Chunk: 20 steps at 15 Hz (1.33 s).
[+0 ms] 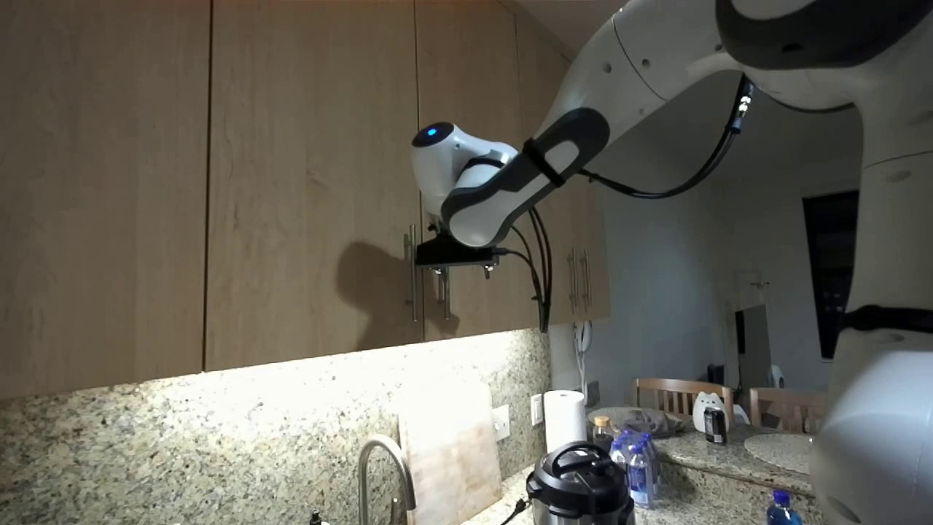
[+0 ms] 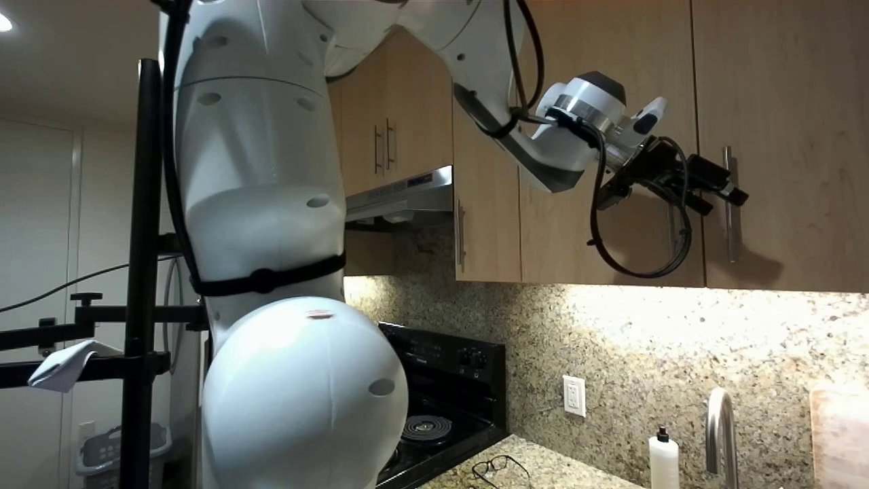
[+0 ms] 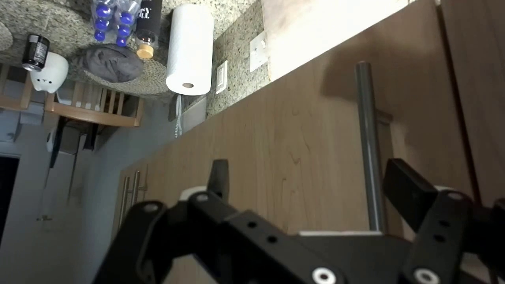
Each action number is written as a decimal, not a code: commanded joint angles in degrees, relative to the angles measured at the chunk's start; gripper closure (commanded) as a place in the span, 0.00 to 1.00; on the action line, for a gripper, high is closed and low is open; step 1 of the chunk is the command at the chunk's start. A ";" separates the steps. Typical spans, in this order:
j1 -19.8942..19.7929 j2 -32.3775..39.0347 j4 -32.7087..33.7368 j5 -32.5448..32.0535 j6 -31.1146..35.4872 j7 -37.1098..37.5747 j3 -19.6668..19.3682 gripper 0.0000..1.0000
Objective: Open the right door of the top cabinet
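Note:
The top cabinet [image 1: 313, 146] is light tan wood, and its doors are shut. The right door [image 1: 470, 95] also shows in an exterior view [image 2: 801, 136] and fills the middle of the wrist view [image 3: 276, 150]. Its slim vertical metal handle [image 3: 370, 146] stands near the dark gap to the neighbouring door. My gripper [image 3: 307, 169] is open. In the wrist view the handle lies between the two fingers, close to the right-hand finger; I cannot tell its depth or any contact. The gripper [image 2: 721, 198] is in front of this handle in an exterior view. The arm hides part of the door.
The neighbouring door's handle [image 1: 412, 273] is close beside the gripper. Below are a faucet [image 1: 383, 452], a cutting board [image 1: 448, 445], a pressure cooker [image 1: 581, 481] and a paper towel roll [image 1: 565, 419]. A range hood [image 2: 400, 197] hangs further along. Black cables [image 2: 597, 224] loop from the wrist.

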 commanded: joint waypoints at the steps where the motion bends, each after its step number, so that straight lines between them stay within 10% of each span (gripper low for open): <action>1: 2.54 2.75 3.25 -2.48 0.26 1.25 -3.06 0.00; 20: 6.40 7.54 8.14 0.37 -3.83 1.23 -8.45 0.00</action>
